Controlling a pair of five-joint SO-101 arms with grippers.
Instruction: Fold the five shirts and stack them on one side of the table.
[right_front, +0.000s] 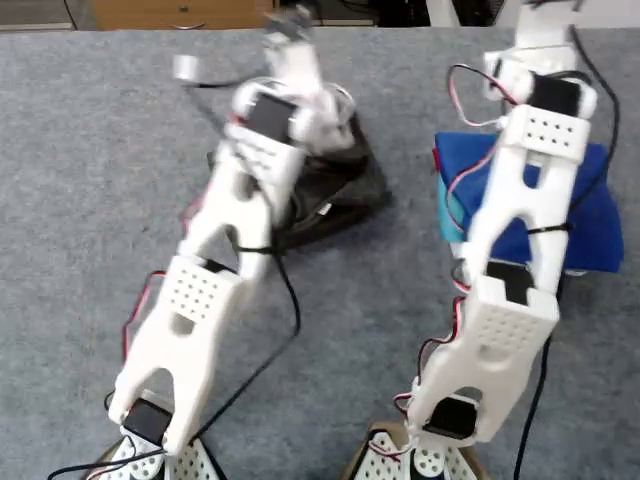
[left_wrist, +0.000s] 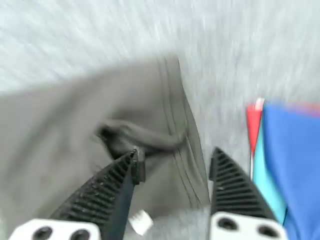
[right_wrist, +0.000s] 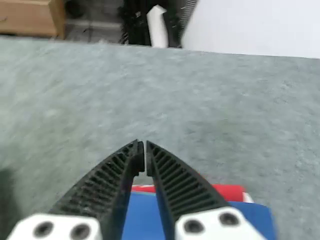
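Left end effector (left_wrist: 175, 152): released, over dark shirt (left_wrist: 65, 125).
Right end effector (right_wrist: 144, 146): clenched empty, above blue stack (right_front: 600, 225), shirt's 3 o'clock.
Advice: grip one edge squarely, fold flat.

The left arm (right_front: 200, 290) is stretched forward, its left hand (left_wrist: 175, 152) spread wide, and the right arm (right_front: 510, 290) likewise, its right hand (right_wrist: 141, 146) pressed closed.

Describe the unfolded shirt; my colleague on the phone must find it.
On the grey table, look near the middle, toward the far edge. The dark shirt lies rumpled there; the stack to its right is folded, blue on top.
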